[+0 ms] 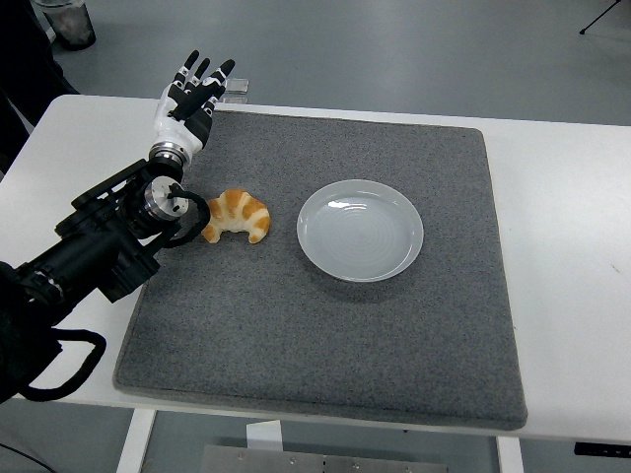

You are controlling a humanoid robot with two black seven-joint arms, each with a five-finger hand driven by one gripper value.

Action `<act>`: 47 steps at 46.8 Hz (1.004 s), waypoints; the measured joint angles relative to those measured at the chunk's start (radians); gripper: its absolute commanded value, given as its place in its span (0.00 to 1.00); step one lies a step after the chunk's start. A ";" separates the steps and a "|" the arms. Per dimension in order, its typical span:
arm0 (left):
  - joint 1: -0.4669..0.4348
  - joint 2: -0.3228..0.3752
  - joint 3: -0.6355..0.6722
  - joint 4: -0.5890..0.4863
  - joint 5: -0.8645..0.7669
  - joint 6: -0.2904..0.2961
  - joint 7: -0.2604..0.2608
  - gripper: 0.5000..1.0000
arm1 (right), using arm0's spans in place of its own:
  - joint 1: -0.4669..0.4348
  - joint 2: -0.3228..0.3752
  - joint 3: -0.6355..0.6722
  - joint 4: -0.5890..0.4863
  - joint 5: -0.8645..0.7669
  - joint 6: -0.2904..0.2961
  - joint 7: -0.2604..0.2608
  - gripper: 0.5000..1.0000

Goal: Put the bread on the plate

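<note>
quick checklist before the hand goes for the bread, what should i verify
1. Bread in view, lying free on the grey mat: ok.
2. Plate holds nothing: ok.
3. Mat between bread and plate is bare: ok.
4. Left hand has spread fingers and holds nothing: ok.
5. Left hand above the bread: not ok, it is beyond it, at the mat's far left corner.
6. Right hand's whereabouts: cannot tell, not in view.

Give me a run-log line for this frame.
left hand: open, beyond croissant | croissant: on mat, left of plate | plate: empty | right hand: not in view
</note>
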 measured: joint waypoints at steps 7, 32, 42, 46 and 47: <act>0.008 -0.002 0.003 -0.004 0.003 0.000 -0.033 1.00 | 0.000 0.000 0.000 0.000 0.000 0.000 0.000 0.90; -0.431 0.233 0.881 -0.105 0.653 -0.341 -0.024 0.98 | 0.000 0.000 0.000 0.003 0.002 0.002 0.000 0.91; -0.601 0.298 1.065 -0.104 0.872 -0.476 -0.030 0.95 | 0.000 0.000 0.000 0.005 0.002 0.002 0.000 0.90; -0.623 0.318 1.067 -0.107 0.994 -0.537 -0.034 0.94 | 0.000 0.000 0.000 0.005 0.002 0.002 0.000 0.91; -0.624 0.321 1.068 -0.108 1.018 -0.546 -0.034 0.93 | 0.000 0.000 0.000 0.005 0.002 0.002 0.000 0.90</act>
